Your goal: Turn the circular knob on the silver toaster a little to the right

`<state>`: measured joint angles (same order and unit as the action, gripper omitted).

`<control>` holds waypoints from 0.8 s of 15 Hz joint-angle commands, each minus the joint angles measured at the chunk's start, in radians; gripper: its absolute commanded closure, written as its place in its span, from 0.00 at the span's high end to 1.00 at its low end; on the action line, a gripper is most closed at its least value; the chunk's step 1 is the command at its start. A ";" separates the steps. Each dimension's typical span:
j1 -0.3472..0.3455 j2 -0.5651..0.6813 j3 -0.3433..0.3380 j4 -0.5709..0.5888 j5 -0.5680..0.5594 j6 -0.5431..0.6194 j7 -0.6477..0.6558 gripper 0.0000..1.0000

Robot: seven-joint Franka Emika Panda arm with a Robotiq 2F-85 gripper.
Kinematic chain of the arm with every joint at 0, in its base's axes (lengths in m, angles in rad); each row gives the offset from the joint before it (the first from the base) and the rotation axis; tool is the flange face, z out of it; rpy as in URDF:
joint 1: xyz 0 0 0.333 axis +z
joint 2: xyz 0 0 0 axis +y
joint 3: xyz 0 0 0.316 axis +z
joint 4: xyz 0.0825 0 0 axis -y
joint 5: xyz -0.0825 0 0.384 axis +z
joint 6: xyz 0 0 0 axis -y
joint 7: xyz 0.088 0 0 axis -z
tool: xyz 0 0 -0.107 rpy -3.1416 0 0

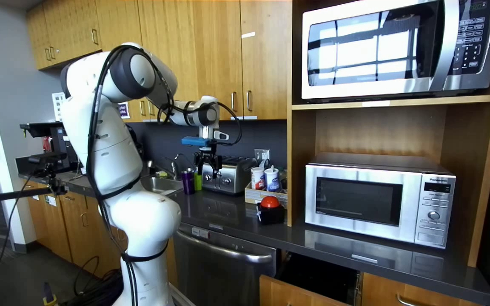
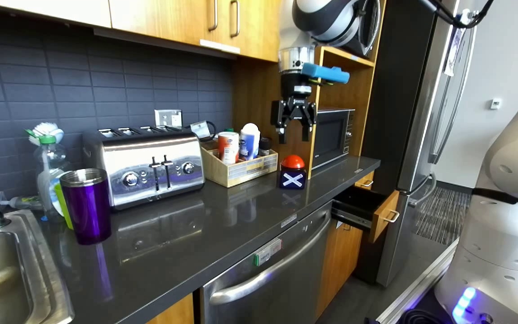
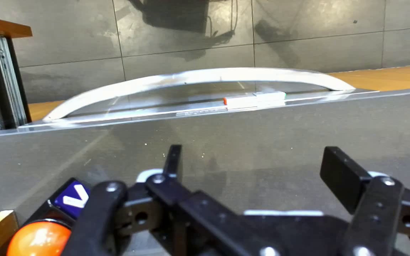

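Note:
The silver toaster [image 2: 151,155] stands against the back wall on the dark counter, and it also shows in an exterior view [image 1: 237,174], partly behind my gripper. Its front carries a circular knob near the left end [image 2: 130,179], another circular knob near the right end [image 2: 188,168], and two dark levers between them. My gripper [image 2: 293,136] points down, open and empty, above the counter and apart from the toaster, to its right in the other exterior view. In the wrist view the gripper's fingers [image 3: 253,149] are wide apart over bare counter. The toaster is out of the wrist view.
A purple tumbler [image 2: 86,207] stands left of the toaster by the sink [image 2: 38,252]. A wooden box [image 2: 252,168] with canisters stands right of it. A red-topped button [image 2: 293,168] sits below my gripper. A drawer [image 2: 385,216] hangs open. A microwave [image 1: 364,199] is farther right.

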<state>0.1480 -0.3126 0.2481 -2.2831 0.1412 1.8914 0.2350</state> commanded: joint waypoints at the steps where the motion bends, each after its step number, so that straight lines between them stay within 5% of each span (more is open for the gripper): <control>1: 0.017 0.078 0.001 0.070 -0.009 0.037 -0.001 1.00; 12: 0.048 0.276 0.004 0.211 0.009 0.262 -0.015 1.00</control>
<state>0.1744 -0.0970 0.2514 -2.1260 0.1405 2.0956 0.2023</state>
